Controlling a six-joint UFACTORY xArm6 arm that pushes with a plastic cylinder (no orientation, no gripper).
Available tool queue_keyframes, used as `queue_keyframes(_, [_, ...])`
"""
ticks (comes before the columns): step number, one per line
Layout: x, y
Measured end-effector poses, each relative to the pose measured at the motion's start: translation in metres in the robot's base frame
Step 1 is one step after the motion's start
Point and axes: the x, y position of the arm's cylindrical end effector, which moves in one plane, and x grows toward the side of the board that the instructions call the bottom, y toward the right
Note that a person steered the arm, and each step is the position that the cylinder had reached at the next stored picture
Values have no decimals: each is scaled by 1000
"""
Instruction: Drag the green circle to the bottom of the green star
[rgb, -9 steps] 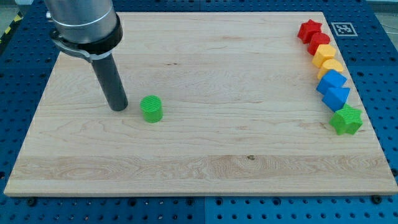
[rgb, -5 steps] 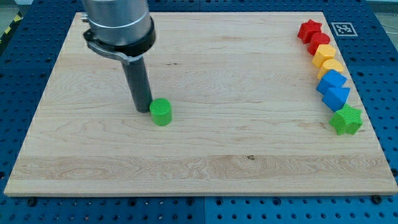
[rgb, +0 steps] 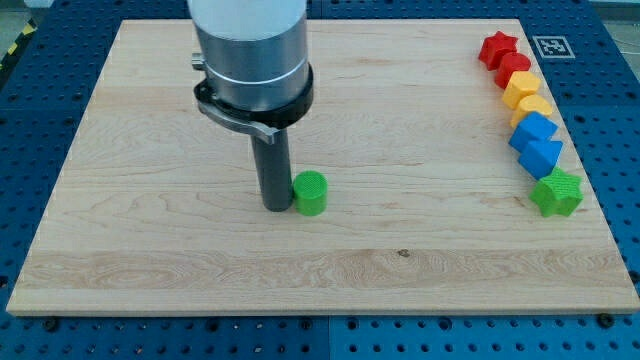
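My tip (rgb: 275, 207) had no jaws to open or close — it was a plain rod end resting on the board (rgb: 150, 250), pressed against the view's-left side of the green circle (rgb: 310, 193). The two appeared to be touching, with the rod upright.

The green circle sat slightly left of the board's middle, well apart from every edge. Its goal, the green star (rgb: 557, 193), lay close to the board's right edge, a little below half height. Above the star a column of blocks ran up toward the top right corner: two blue blocks (rgb: 537, 144) whose shapes I could not make out exactly, two yellow blocks (rgb: 526, 97), a red block (rgb: 514, 68) and a red star (rgb: 497, 47) nearest the corner.

As I judged it, the task was only at an early stage — contact was made on the correct side for a rightward push, but a bit less than half of the board's width remained between circle and star. What was left: carry the circle across, then steer it slightly toward the bottom edge so it ended just beneath the star without nudging it.
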Motion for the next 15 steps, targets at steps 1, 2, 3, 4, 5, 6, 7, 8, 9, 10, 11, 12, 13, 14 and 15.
queue_keyframes(1, [-25,0])
queue_keyframes(2, [-17,25])
queue_keyframes(3, [2,36])
queue_keyframes(4, [3,36])
queue_keyframes(5, [6,54])
queue_keyframes(6, [6,75])
queue_keyframes(7, [7,81])
queue_keyframes(8, [14,66])
queue_keyframes(9, [26,97])
queue_keyframes(10, [39,131])
queue_keyframes(11, [52,147])
queue_keyframes(12, [62,170])
queue_keyframes(13, [62,189])
queue_keyframes(14, [59,191])
queue_keyframes(15, [58,191])
